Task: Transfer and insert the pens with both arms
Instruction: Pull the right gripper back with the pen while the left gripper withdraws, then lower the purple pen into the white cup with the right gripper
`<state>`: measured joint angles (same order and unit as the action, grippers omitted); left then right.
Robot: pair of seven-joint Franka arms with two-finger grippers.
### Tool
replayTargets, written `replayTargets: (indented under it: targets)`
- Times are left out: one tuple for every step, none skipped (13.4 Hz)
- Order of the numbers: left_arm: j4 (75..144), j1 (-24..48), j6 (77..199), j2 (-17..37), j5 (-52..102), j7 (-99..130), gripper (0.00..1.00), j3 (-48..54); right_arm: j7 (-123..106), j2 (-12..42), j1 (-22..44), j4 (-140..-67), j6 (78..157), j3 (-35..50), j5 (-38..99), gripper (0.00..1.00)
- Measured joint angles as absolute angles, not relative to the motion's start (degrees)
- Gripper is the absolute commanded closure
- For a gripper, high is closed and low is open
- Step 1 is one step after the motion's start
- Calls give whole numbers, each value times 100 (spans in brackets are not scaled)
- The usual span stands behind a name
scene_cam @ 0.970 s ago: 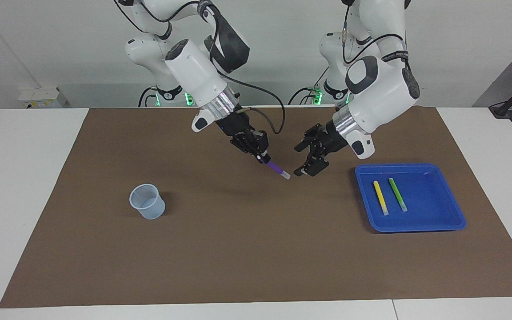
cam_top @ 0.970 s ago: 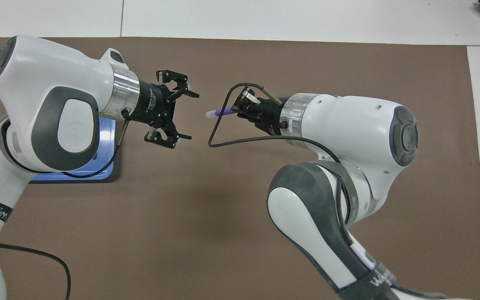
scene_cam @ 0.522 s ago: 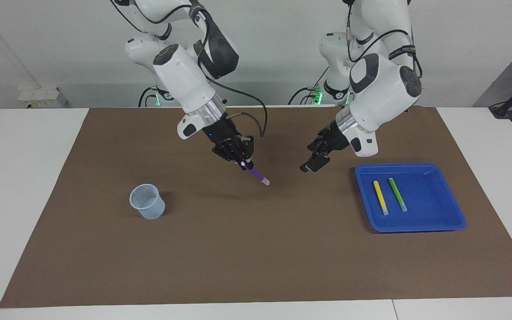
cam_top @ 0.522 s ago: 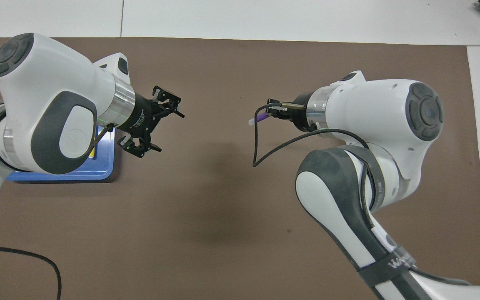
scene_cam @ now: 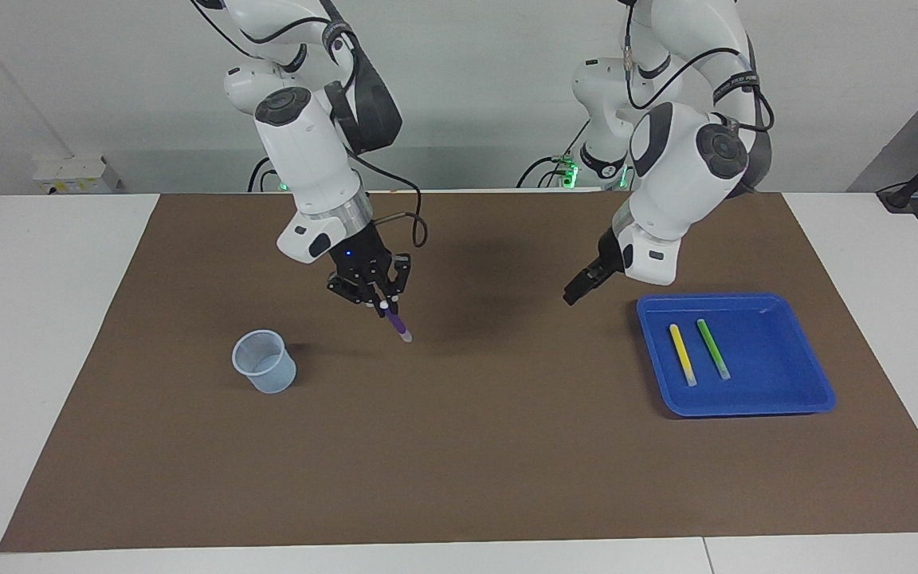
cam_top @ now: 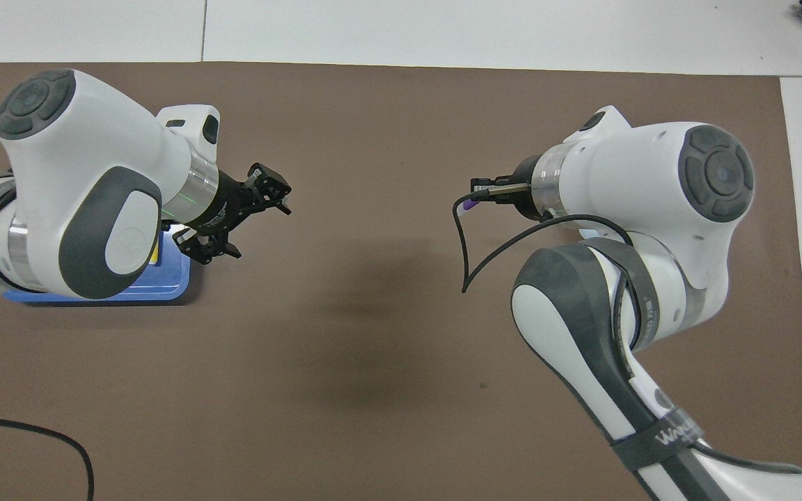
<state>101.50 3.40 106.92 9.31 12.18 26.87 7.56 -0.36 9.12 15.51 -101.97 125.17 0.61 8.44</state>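
Note:
My right gripper (scene_cam: 383, 304) is shut on the purple pen (scene_cam: 397, 323) and holds it tilted, pale tip down, over the brown mat beside the clear plastic cup (scene_cam: 264, 363). The pen's tip also shows in the overhead view (cam_top: 468, 206) at the right gripper (cam_top: 486, 195). My left gripper (scene_cam: 574, 293) is open and empty over the mat beside the blue tray (scene_cam: 786, 402); its spread fingers show in the overhead view (cam_top: 260, 231). The yellow pen (scene_cam: 682, 354) and the green pen (scene_cam: 712, 348) lie side by side in the tray.
The brown mat (scene_cam: 459, 462) covers most of the white table. The cup stands upright toward the right arm's end, the tray toward the left arm's end. In the overhead view the left arm covers most of the tray (cam_top: 95, 296) and the right arm hides the cup.
My right gripper has carried the purple pen away from the left gripper and toward the cup, tilting it steeper. My left gripper has drawn back toward the tray, open and empty.

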Motion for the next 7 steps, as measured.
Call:
replayTargets:
  targets:
    - [10211,213,10695,904,1102,2241,0,750,-296,881,1441,-10192,12406,58,729,100]
    - [10238,157,10708,889,962,1994,0,745,-497,838,1356,-10186,12304,56,585,100]
    - [10241,151,10749,884,826,1899,0,750,-666,788,1296,-10181,12212,55,425,100]
    - [10244,150,10836,883,690,1879,0,759,-848,740,1235,-10174,12126,56,263,100]
    - [10248,130,10902,883,592,1828,0,759,-1065,705,1155,-10154,12027,55,113,100]
    - [10251,79,10961,883,546,1667,0,755,-1330,682,1042,-10121,11909,51,-20,100]
    - [10250,11,10984,887,433,1472,0,751,-1610,666,914,-10093,11845,46,-105,100]
